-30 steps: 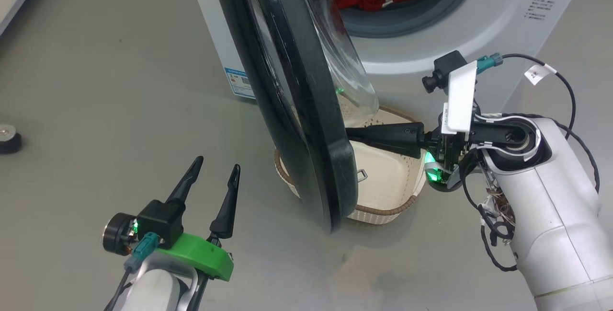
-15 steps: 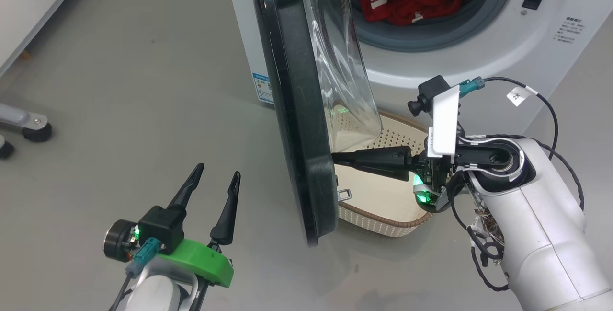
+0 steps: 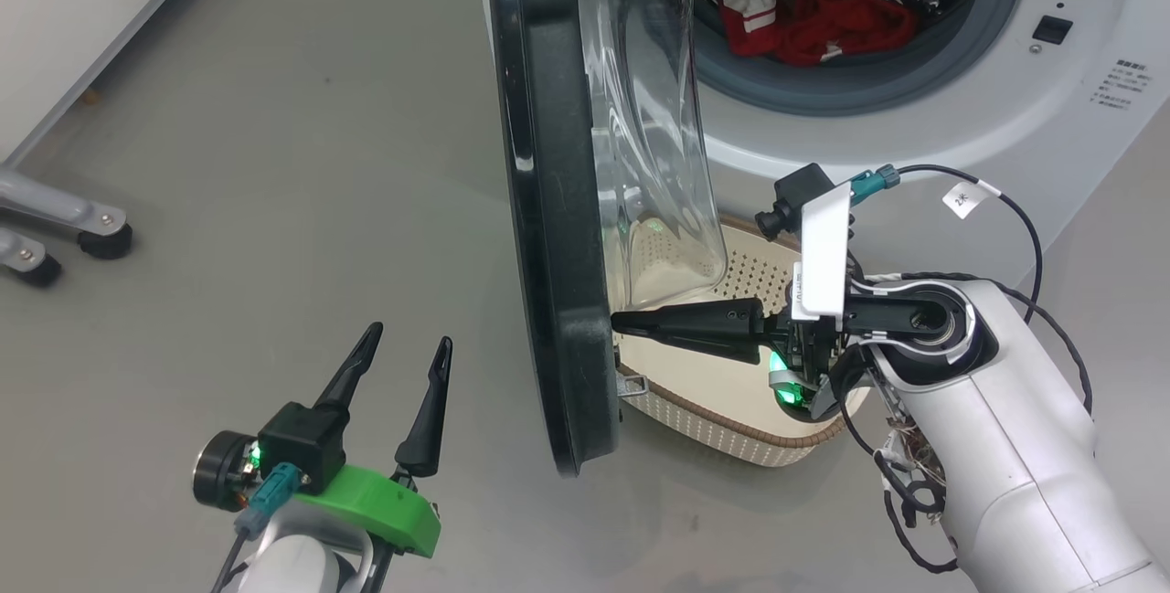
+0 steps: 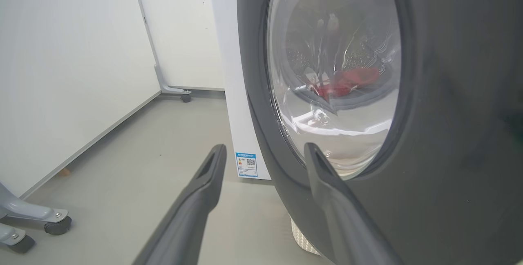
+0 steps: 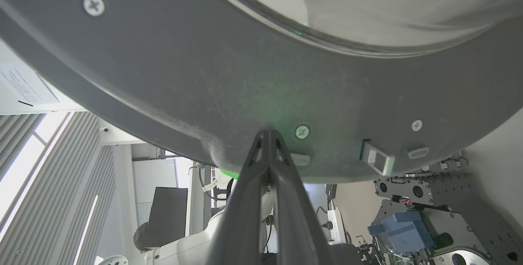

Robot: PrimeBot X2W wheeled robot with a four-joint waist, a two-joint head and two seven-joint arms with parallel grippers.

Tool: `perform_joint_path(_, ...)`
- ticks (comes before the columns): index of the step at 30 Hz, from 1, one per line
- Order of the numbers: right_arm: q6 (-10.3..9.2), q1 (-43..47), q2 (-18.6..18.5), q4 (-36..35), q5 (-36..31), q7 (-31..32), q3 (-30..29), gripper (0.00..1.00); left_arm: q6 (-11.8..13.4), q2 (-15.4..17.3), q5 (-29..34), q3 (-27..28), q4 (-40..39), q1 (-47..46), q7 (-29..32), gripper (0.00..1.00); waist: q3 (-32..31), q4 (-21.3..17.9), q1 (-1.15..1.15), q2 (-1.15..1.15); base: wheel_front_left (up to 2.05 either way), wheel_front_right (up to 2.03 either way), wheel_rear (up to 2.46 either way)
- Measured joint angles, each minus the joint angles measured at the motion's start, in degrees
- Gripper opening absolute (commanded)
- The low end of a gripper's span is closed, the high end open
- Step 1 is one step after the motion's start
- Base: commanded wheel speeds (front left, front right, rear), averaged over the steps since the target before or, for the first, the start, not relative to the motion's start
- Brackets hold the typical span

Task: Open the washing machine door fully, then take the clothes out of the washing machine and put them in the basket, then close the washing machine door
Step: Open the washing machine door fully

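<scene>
The washing machine door (image 3: 548, 209) stands part open, edge-on in the head view, with its glass bowl (image 3: 649, 118) facing the white washing machine (image 3: 914, 145). Red and white clothes (image 3: 813, 17) lie in the drum. The cream basket (image 3: 731, 424) sits on the floor below the opening, partly behind the door. My right gripper (image 3: 614, 322) is shut, its tips pressed against the door's inner rim (image 5: 245, 73), with nothing held. My left gripper (image 3: 411, 335) hangs open on the door's outer side (image 4: 449, 114), near its black front. The clothes (image 4: 347, 81) show through the glass.
A grey wheeled stand leg (image 3: 55, 218) sits on the floor at the left, by a white wall (image 4: 61, 73). The door's latch (image 5: 378, 159) is just below my right fingertips. A blue label (image 4: 246, 165) marks the washer's front panel.
The head view has shifted. The door has swung a little wider, with my shut right gripper staying against its inner rim. My left gripper stays open in the same place.
</scene>
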Motion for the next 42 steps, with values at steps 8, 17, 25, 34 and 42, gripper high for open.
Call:
perform_joint_path(8,-0.04,0.91,0.05,-0.19,0.58,-1.47,0.11,0.0,0.0,0.0,-0.07,-0.02,-0.12,0.21,0.0,1.0,-0.36,0.56,0.0,0.0,0.0,0.0,0.0)
perform_joint_path(17,0.19,3.81,0.53,-0.3,2.45,-4.7,-2.22,0.0,0.25,0.02,-0.05,1.23,-0.33,1.09,0.0,1.0,-0.61,-0.37,0.0,0.0,0.0,0.0,0.0)
perform_joint_path(25,2.04,8.56,0.58,-1.72,4.1,-9.87,-7.88,0.0,0.29,0.02,-0.07,1.64,-0.49,1.22,0.0,1.0,-1.01,-2.15,0.0,0.0,0.0,0.0,0.0)
perform_joint_path(34,3.5,15.64,0.08,-4.48,3.98,-18.35,-15.02,1.0,0.33,0.02,0.01,2.82,-0.76,1.74,0.0,1.0,-1.33,-4.48,0.0,0.0,0.0,0.0,0.0)
perform_joint_path(42,4.08,21.02,-1.55,-6.0,-1.35,-27.25,-19.36,1.0,0.66,0.03,0.29,3.54,-0.68,1.93,0.0,1.0,-1.44,-7.03,0.0,0.0,0.0,0.0,0.0)
